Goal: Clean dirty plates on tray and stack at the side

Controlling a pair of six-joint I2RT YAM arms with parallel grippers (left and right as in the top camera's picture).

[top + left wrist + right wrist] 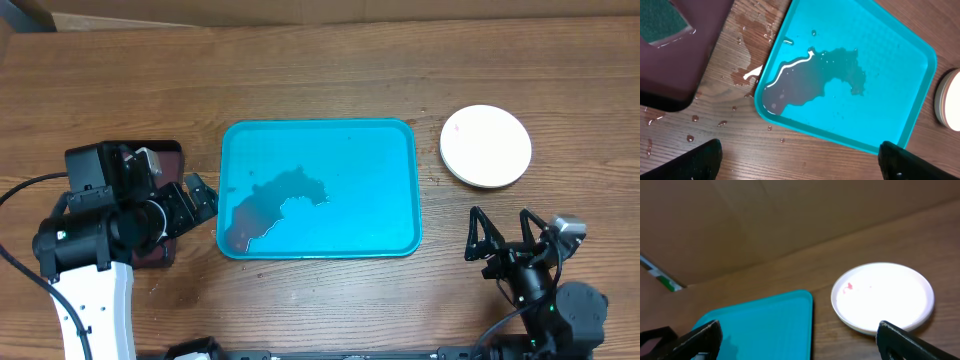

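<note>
A round white plastic plate (486, 146) is sitting on bare wood off the far right corner of the tray, apart from its rim. A small red smear (849, 286) is showing on its smooth face. Whether other plates are lying beneath it is hard to tell.

The large teal-blue rectangular plastic tray (380, 150), with rounded corners and a raised rim, is lying mid-table. It is holding a dark, ragged puddle (270, 205) that is reaching toward its near left corner. Water drops (695, 120) are beading on the grained brown wooden table (320, 80) beside that corner.

A dark maroon tray (685, 60) is carrying a green sponge (660, 22), which the frame edge is cutting off.

The left gripper (203, 197) is hovering just beside the teal rim, fingers spread wide and empty. The right gripper (502, 240) is hanging near the table's front right, fingers likewise parted and empty, with open wood between it and the plate.
</note>
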